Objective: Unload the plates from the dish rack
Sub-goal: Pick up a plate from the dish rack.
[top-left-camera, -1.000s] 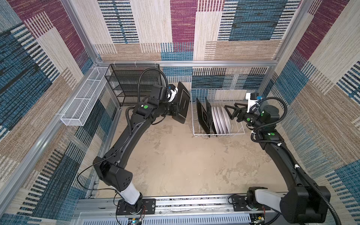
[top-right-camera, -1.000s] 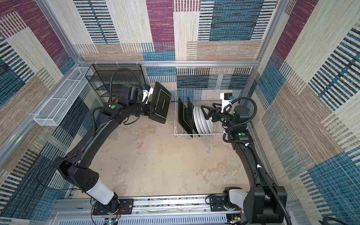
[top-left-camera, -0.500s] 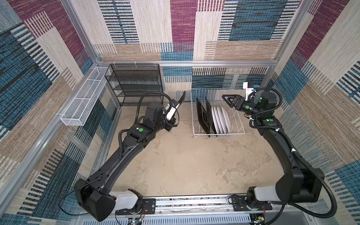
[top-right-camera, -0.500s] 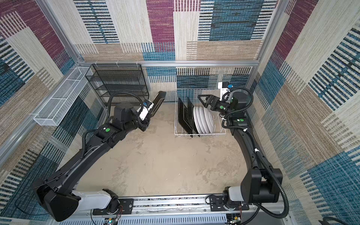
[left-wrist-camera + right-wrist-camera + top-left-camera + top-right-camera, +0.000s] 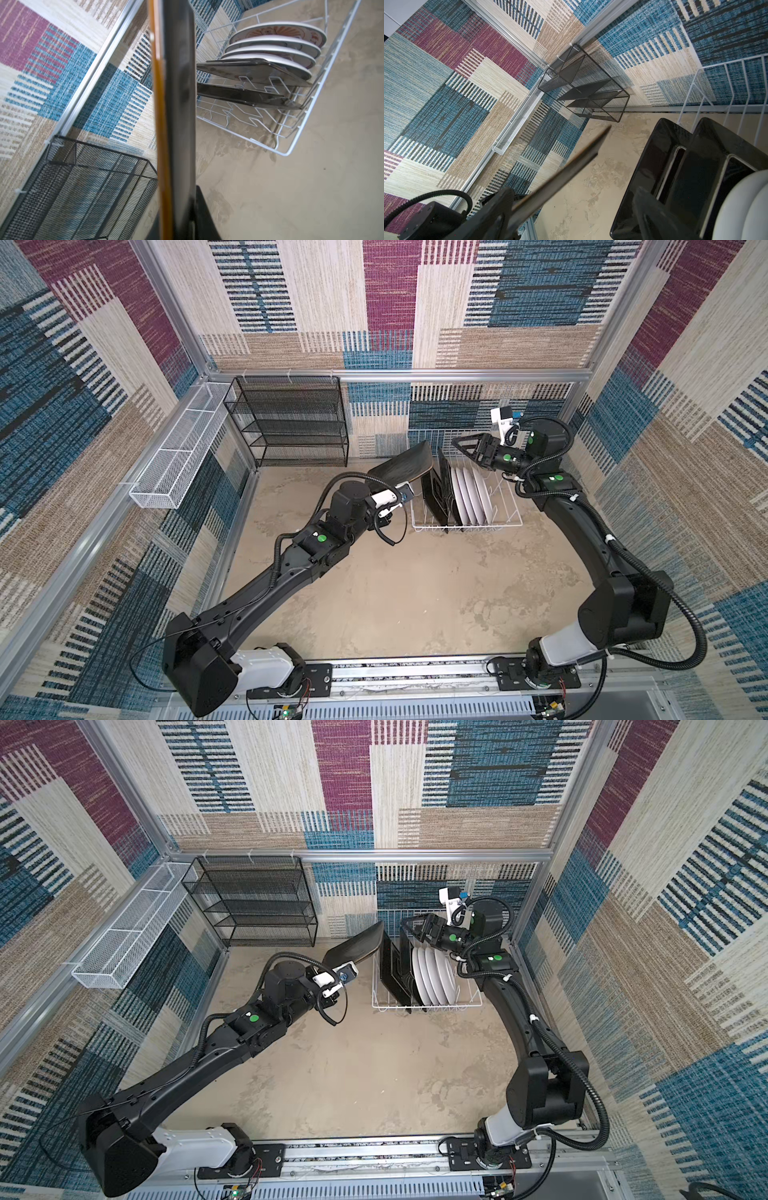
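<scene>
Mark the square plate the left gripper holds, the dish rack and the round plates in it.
held square plate (image 5: 409, 464), in a top view, black back
dish rack (image 5: 490, 526), in a top view, front rail
round plates (image 5: 471, 497), in a top view, one plate's white side

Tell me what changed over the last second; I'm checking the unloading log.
The left claw, shut on a square plate, tipped it from upright toward flat, nearer the dish rack. The right claw, open, lifted from the round plates to above the racked square plates. Nothing grasped or released. Racked plates stayed put.
</scene>
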Controlling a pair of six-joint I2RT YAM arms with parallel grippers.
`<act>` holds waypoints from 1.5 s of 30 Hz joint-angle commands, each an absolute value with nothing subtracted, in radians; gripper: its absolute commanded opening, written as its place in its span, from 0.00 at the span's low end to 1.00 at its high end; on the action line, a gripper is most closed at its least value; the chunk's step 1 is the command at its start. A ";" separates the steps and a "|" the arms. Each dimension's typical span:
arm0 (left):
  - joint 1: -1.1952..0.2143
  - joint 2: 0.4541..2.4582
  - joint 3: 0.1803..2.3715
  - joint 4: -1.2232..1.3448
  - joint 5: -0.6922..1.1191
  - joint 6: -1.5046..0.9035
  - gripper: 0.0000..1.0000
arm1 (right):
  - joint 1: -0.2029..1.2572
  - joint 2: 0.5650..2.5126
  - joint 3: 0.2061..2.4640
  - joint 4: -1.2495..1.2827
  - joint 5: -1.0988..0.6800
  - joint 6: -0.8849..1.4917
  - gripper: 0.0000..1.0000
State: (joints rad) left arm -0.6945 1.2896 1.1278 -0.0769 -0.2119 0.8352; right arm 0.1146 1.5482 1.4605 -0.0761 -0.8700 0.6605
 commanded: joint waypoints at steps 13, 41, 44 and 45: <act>-0.777 1.308 0.976 0.528 -0.353 1.186 0.00 | 0.172 1.670 1.563 -0.293 -0.883 0.596 0.76; -0.793 1.383 0.919 0.706 -0.395 1.349 0.00 | 0.221 1.764 1.633 -0.384 -0.950 0.594 0.30; -0.793 1.398 0.919 0.713 -0.405 1.361 0.00 | 0.221 1.764 1.634 -0.385 -0.953 0.595 0.24; -0.793 1.400 0.921 0.713 -0.406 1.365 0.00 | 0.221 1.764 1.634 -0.384 -0.955 0.595 0.21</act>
State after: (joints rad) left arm -0.7963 1.3998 0.9123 0.4908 -0.3855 1.3804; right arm 0.2176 1.7630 1.6230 -0.4149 -0.9073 0.6388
